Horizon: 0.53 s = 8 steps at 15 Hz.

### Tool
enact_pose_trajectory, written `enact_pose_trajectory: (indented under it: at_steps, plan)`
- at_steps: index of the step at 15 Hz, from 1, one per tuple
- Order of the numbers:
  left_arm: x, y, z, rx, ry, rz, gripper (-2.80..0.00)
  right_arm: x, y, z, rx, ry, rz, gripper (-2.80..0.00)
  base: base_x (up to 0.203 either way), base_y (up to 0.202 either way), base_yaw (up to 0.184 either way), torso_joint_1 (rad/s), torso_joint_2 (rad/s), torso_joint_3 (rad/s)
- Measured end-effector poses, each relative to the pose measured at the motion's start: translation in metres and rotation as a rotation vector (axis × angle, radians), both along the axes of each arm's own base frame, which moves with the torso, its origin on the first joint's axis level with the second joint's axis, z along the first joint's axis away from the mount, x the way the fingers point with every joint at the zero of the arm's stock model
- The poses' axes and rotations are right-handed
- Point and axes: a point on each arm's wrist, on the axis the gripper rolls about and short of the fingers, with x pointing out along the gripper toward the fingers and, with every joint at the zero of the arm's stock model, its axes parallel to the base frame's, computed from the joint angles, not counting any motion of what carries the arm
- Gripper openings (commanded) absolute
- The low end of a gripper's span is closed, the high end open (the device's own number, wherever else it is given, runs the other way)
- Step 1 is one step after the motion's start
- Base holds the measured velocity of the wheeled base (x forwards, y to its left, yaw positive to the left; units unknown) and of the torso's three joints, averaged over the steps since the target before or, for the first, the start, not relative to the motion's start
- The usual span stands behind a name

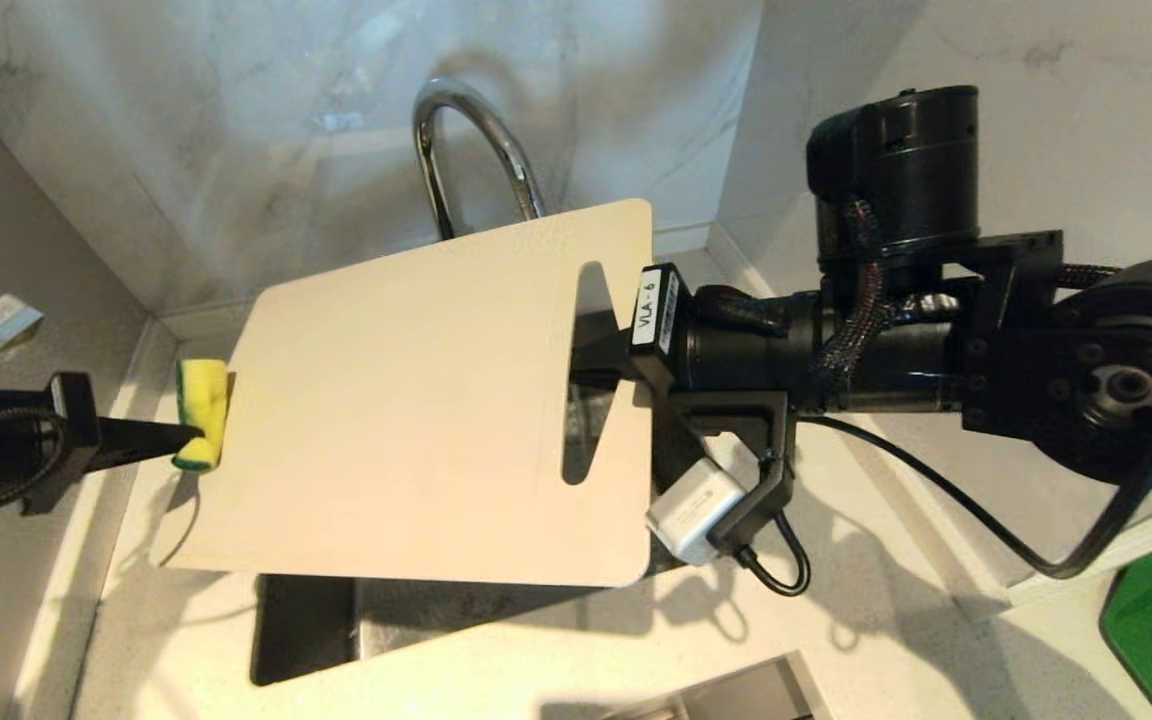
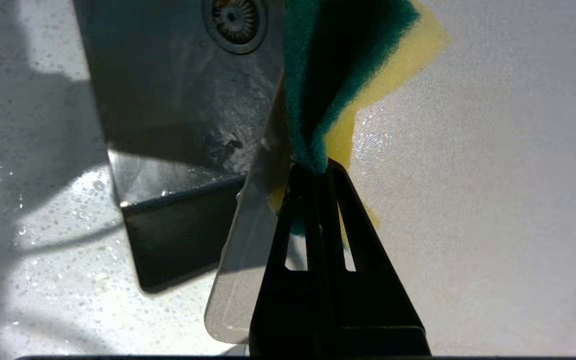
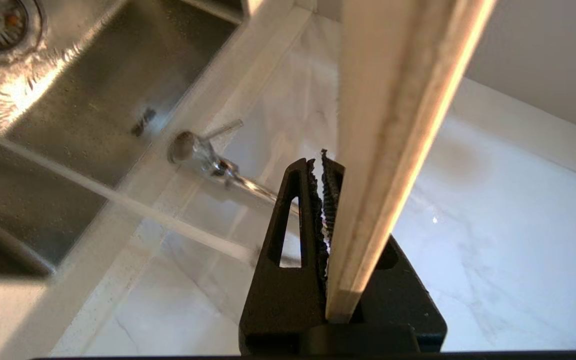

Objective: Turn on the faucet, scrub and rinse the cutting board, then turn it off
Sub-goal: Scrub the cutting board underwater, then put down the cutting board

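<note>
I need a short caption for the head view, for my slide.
Right gripper holds the cutting board over the sink; left gripper brings a sponge to its edge.

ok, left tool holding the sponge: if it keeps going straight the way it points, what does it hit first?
The cutting board. The left tool, shut on the sponge, points at the board's near short edge, the sponge right at it. Probably the sponge meets the board's edge or face first; contact cannot be told.

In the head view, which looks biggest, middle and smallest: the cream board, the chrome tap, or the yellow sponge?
1. Flat cream-white rectangular plastic cutting board, by far the largest.
2. Shiny chrome gooseneck faucet, though the board hides its lower part.
3. Small yellow-and-green sponge, smallest.
</note>
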Motion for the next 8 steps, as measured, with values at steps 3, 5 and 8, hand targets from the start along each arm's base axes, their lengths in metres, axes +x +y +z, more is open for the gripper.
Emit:
enact_pose_trajectory:
  at_steps: [3,5,8]
  plan:
    - [-0.011,-0.001,0.015,0.001,-0.050,0.000,-2.80,-0.020,-0.013,0.007,0.004,-0.010,-0.021,-2.80,0.000,0.000,0.000,0.000,0.00,0.000]
    - [-0.013,-0.002,0.018,0.003,-0.063,-0.004,-2.80,-0.036,-0.024,0.011,0.007,-0.023,-0.047,-2.80,0.000,0.000,0.000,0.000,0.00,0.000]
    - [-0.013,-0.003,0.019,0.003,-0.068,-0.011,-2.80,-0.065,-0.043,0.006,0.006,-0.015,-0.086,-2.80,0.000,0.000,0.000,0.000,0.00,0.000]
